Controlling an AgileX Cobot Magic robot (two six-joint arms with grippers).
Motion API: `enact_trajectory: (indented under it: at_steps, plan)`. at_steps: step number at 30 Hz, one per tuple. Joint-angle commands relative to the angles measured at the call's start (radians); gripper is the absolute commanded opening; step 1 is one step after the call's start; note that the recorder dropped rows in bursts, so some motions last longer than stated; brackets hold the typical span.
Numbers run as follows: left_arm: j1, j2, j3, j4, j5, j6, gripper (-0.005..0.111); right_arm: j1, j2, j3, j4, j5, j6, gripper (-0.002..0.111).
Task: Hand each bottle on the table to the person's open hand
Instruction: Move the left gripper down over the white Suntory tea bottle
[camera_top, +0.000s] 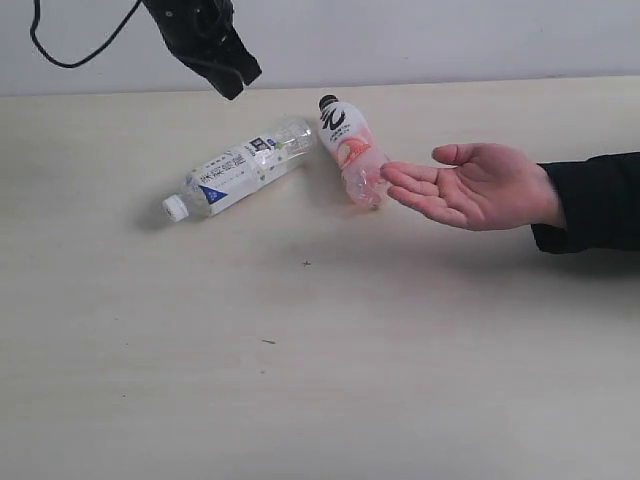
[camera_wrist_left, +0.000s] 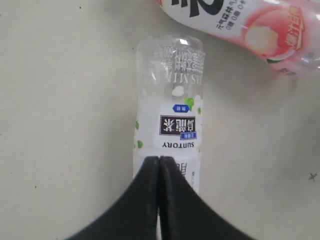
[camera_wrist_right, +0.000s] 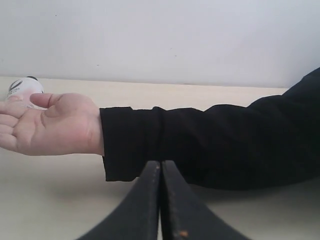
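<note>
Exterior view had two bottles lying on their sides on the table. The white-blue labelled bottle lay with its white cap toward the left. The pink bottle had its black cap toward the back and its base just beside the fingertips of the person's open hand, held palm up. The left gripper hung above the table behind the white-blue labelled bottle, jaws pressed together on nothing. From its own wrist camera, the right gripper was likewise closed tight, gripping nothing, pointing at the black sleeve.
</note>
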Motion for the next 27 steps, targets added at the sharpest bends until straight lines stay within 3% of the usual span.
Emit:
enact_trajectory:
  at_steps: [1, 3, 7, 9, 27]
  plan:
    - [0.004, 0.024, -0.021, 0.010, 0.011, -0.027, 0.005, 0.003, -0.004, 0.005, -0.002, -0.009, 0.002, 0.000]
    - [0.004, 0.026, -0.021, 0.006, 0.011, -0.028, 0.021, 0.003, -0.004, 0.005, -0.002, -0.009, 0.002, 0.000]
    - [0.000, 0.026, -0.021, 0.002, 0.011, -0.028, 0.083, 0.003, -0.004, 0.005, -0.002, -0.009, 0.002, 0.000]
    - [0.000, 0.028, -0.021, 0.000, 0.011, -0.028, 0.102, 0.003, -0.004, 0.005, -0.002, -0.009, 0.002, 0.000]
    - [0.000, 0.157, -0.011, 0.000, 0.011, 0.018, 0.101, 0.003, -0.004, 0.005, -0.002, -0.011, 0.002, 0.000]
